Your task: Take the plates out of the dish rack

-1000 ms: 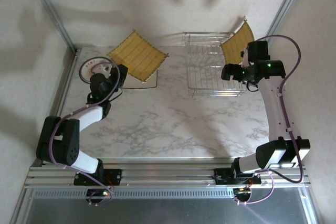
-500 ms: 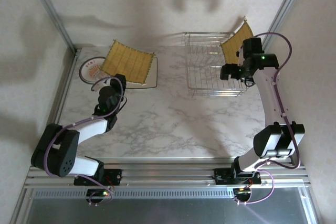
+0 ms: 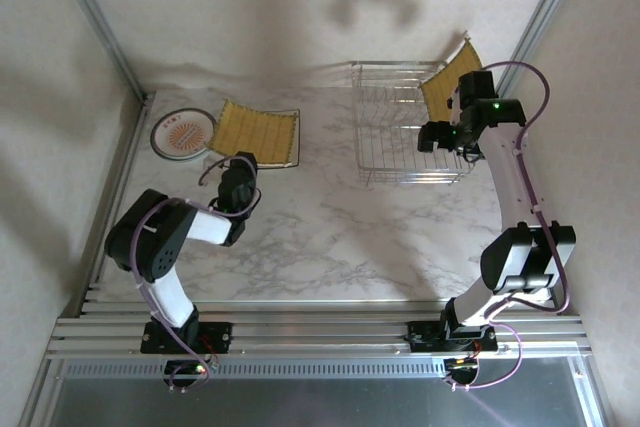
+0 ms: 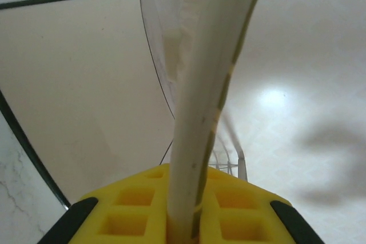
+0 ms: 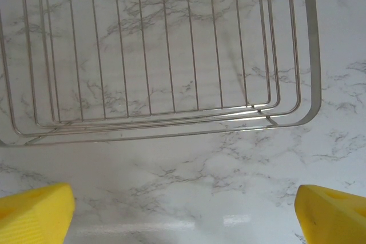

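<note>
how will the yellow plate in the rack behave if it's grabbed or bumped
The yellow plate leans tilted in the rack's far right corner, poking above the rim, so a bump would likely tip or slide it. It looks thin and flat, so it is probably stiff and fairly light.

The left arm point(image 3: 195, 229) and the right arm point(image 3: 512, 182) are seen alike: white tubular links, rounded black joint housings, purple cables point(image 3: 530, 69) looped alongside. A green light point(image 3: 494, 107) is lit on the right wrist. Yellow recessed fingers point(image 4: 134, 212) are carried by the left tool point(image 4: 183, 204), plain yellow wedge fingers point(image 5: 34, 207) by the right tool point(image 5: 183, 210). Black bases point(image 3: 185, 335) are bolted to a silver rail point(image 3: 320, 322).
</note>
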Robot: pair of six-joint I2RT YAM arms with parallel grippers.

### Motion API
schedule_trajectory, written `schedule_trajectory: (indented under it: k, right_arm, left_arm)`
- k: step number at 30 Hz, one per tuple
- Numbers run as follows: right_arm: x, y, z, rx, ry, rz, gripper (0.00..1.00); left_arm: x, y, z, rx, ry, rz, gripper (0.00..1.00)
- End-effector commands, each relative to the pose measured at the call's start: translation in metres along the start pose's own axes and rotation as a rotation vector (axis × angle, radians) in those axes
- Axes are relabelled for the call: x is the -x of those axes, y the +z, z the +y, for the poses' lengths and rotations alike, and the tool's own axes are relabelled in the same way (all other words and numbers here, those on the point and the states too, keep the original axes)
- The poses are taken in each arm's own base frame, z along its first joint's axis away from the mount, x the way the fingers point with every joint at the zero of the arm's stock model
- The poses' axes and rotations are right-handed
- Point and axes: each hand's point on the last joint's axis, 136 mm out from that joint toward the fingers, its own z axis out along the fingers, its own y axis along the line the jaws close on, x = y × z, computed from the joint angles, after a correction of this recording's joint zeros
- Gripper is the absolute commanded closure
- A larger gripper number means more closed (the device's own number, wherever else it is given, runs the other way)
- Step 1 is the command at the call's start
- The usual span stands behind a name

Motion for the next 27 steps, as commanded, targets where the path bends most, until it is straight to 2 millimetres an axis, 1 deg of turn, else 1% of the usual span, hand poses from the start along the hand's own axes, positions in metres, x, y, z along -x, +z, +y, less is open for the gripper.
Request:
schedule_trajectory:
  k: [1, 8, 13, 18, 22, 27]
  right_arm:
    - [0.006, 0.002, -0.002, -0.014, -0.015, 0.006, 0.01]
    - [0.008, 0.005, -0.005, -0.036, -0.018, 0.015, 0.01]
    - [0.009, 0.007, -0.003, -0.026, -0.016, 0.013, 0.01]
    - [0.010, 0.009, -0.001, -0.013, -0.015, 0.014, 0.01]
    - [0.013, 0.009, 0.001, -0.005, -0.016, 0.012, 0.01]
    - [0.015, 0.012, 0.003, 0.007, -0.016, 0.012, 0.01]
  left_arm:
    - [0.006, 0.009, -0.056, -0.178, -0.130, -0.065, 1.00]
    - [-0.002, 0.024, -0.039, -0.131, -0.142, -0.091, 1.00]
    - [-0.008, 0.030, -0.031, -0.093, -0.128, -0.105, 1.00]
    - [-0.008, 0.035, -0.028, -0.070, -0.100, -0.128, 1.00]
    - [-0.010, 0.041, -0.020, -0.045, -0.074, -0.120, 1.00]
    - [-0.013, 0.044, -0.009, -0.013, -0.052, -0.105, 1.00]
